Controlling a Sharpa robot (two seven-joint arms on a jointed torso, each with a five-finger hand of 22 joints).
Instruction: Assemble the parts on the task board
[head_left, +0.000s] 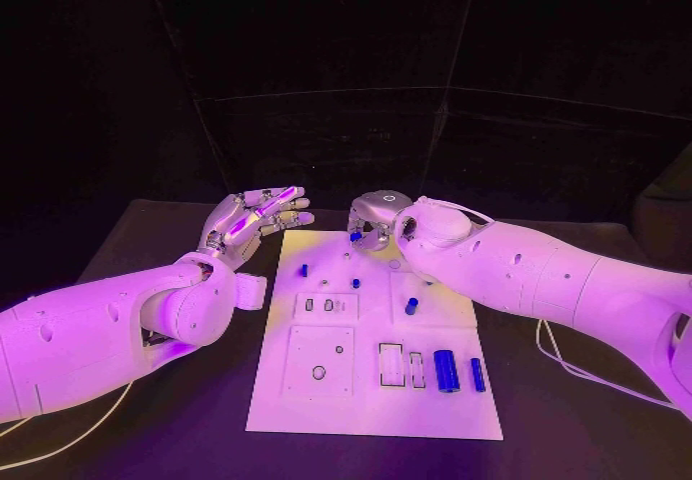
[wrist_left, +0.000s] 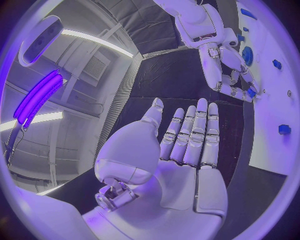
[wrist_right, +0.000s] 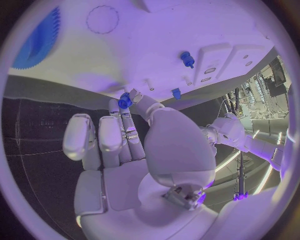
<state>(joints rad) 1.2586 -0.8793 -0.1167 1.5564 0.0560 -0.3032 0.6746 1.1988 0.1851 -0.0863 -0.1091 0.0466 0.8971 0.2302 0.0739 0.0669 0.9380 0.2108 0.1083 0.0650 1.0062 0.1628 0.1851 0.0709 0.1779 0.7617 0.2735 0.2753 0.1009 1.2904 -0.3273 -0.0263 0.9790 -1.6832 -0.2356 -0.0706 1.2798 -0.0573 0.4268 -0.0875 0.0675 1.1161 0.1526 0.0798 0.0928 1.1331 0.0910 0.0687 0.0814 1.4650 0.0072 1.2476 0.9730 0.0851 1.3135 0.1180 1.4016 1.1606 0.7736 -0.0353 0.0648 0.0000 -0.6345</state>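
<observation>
The right hand (head_left: 378, 222) hovers at the far edge of the task board (head_left: 368, 400), pinching a small blue part (wrist_right: 124, 101) between thumb and fingertip. The left hand (head_left: 254, 222) — raised just left of the board — spreads flat, holding nothing

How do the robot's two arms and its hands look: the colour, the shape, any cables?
Both arms, the left arm and the right arm, have smooth, rounded white shells with small round holes. A thin pale cable loops beside the right arm, and another below the left. The left hand and right hand are silver metal, with segmented fingers and pale palm plates.
</observation>
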